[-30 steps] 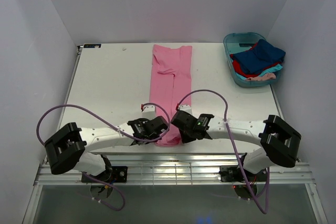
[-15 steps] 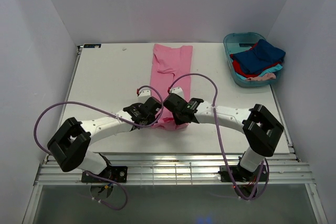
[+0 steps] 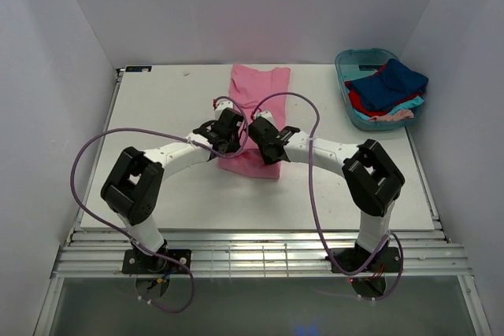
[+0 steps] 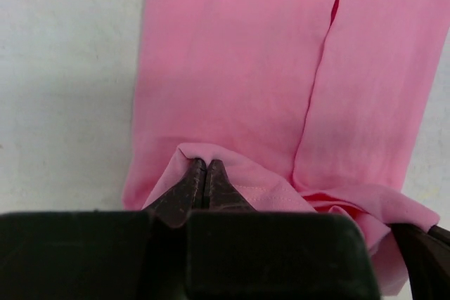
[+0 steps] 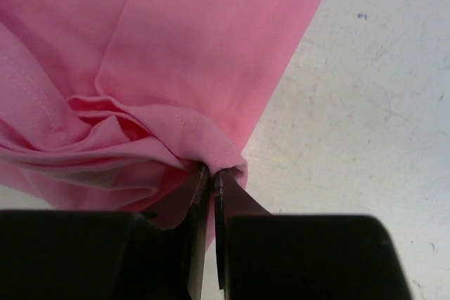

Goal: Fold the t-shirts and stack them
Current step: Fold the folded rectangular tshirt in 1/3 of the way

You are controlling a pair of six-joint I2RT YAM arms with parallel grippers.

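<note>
- Top view: a white desk [image 3: 165,116] inside a pale walled booth; two white and black arms reach from the near edge and meet at the middle of the desk
- A pink t-shirt [image 3: 260,88] lies as a long narrow strip from the far edge toward the centre; its near end is doubled back, so the fold faces the arms
- The left gripper [image 3: 235,138] and the right gripper [image 3: 257,141] sit side by side over the doubled part of the shirt, close together; from here I cannot tell how their jaws stand
- At the far right corner stands a teal tub [image 3: 346,60]; in it lie a heap of shirts, a dark blue shirt [image 3: 394,80] on top, with a red shirt [image 3: 358,101], a turquoise shirt [image 3: 405,105] and a pale pink shirt [image 3: 394,116] showing at its edges
- Left wrist view: the left gripper [image 4: 205,170] has its jaws pressed together on a raised pinch of the pink t-shirt [image 4: 232,68]; beyond it the cloth lies flat, with a lengthwise seam where two flaps meet; bare desk [image 4: 63,68] shows to the left
- Right wrist view: the right gripper [image 5: 209,173] has its jaws closed to a thin slit on a bunched, stitched edge of the pink t-shirt [image 5: 204,33]; loose folds gather to the left of the pinch; scuffed desk [image 5: 365,103] shows to the right
</note>
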